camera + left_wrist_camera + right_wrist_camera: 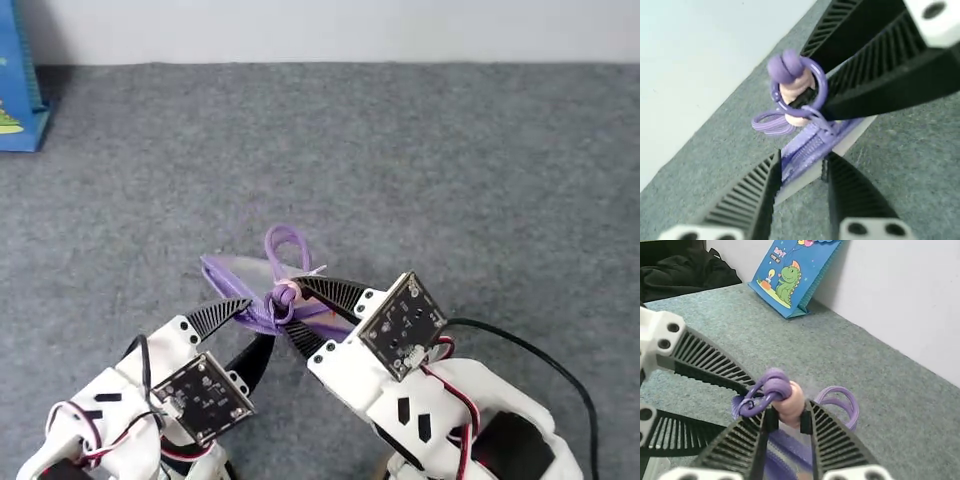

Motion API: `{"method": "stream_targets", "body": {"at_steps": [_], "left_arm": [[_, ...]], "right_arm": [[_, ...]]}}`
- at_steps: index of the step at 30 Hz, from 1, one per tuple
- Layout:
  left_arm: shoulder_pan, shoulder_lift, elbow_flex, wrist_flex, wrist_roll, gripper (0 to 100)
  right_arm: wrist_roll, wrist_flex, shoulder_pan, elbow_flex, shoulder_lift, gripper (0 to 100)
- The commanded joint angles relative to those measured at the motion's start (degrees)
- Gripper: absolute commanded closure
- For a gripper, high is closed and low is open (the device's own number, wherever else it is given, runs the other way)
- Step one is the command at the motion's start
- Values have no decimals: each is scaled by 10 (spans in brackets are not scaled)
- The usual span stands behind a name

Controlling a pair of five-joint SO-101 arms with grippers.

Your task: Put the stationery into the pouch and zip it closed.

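Zip-closing step is in hand. The right hand [788, 421] is closed on the zip pull [791, 399]. The left hand [801, 169] is open around one end of the pouch [807, 145], which lies on the surface [450, 170]. The next move calls for a steady draw along the zip.

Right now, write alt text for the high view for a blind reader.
Two robot grippers meet on a purple pouch on grey carpet: the right gripper pinches its pink zip charm, the left gripper stands open at the pouch's end.
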Motion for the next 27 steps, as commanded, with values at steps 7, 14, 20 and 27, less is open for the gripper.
{"method": "stream_targets", "body": {"at_steps": [7, 14, 20, 27], "left_arm": [[60, -4, -2, -12, -2, 896], [72, -4, -2, -17, -2, 894], [75, -4, 2, -22, -2, 894], [75, -4, 89, -86, -2, 894]], "right_arm": [[-20, 7, -7, -1, 0, 991], [-30, 23, -7, -1, 0, 991], [-30, 21, -22, -1, 0, 991], [-31, 25, -42, -1, 0, 991]]}}
